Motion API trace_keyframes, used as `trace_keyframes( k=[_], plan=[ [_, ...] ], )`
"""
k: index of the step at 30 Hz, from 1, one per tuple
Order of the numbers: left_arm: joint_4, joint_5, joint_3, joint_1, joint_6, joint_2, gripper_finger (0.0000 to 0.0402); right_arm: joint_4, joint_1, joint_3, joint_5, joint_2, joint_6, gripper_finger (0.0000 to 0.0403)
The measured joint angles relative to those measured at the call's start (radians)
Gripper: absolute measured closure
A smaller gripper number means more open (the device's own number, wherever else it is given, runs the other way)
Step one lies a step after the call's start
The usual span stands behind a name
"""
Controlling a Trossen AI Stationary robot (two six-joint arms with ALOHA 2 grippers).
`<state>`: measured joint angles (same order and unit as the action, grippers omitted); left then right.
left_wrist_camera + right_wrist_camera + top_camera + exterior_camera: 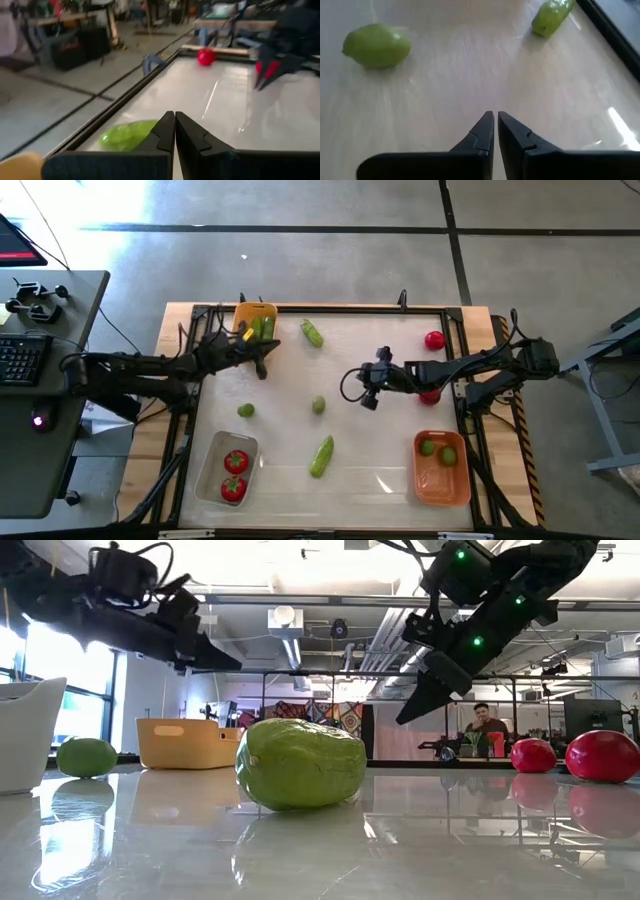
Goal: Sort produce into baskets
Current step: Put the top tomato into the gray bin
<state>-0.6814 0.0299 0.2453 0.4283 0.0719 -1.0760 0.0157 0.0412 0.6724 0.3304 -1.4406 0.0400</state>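
My left gripper hangs shut above the table beside the yellow basket, which holds cucumbers. It points toward the table's right edge, with a loose cucumber just ahead of it. My right gripper is shut above the table's middle, slanting down toward a lime. Another lime, a second cucumber and two tomatoes lie loose on the table. Neither gripper holds anything.
A whitish-grey basket at the near left holds two tomatoes. An orange basket at the near right holds two limes. A raised frame runs round the table. A desk with a keyboard stands to the left.
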Motion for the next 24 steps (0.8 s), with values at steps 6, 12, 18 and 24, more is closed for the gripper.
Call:
trace_keyframes(
  k=[6, 12, 18, 24],
  plan=[
    [-0.162, 0.000, -0.073, -0.071, 0.023, 0.000, 0.0401, -0.087, 0.020, 0.000, 0.001, 0.000, -0.045, 0.0389],
    [-0.178, 0.003, -0.088, -0.125, 0.028, -0.001, 0.0401, -0.113, 0.049, 0.000, 0.001, 0.000, -0.084, 0.0389],
    [-0.194, 0.003, -0.088, -0.166, 0.027, -0.017, 0.0401, -0.114, 0.061, 0.000, 0.001, 0.000, -0.042, 0.0389],
    [-0.237, 0.004, -0.088, -0.190, 0.029, -0.075, 0.0401, -0.111, 0.060, 0.000, 0.000, 0.000, -0.041, 0.0389]
  ],
)
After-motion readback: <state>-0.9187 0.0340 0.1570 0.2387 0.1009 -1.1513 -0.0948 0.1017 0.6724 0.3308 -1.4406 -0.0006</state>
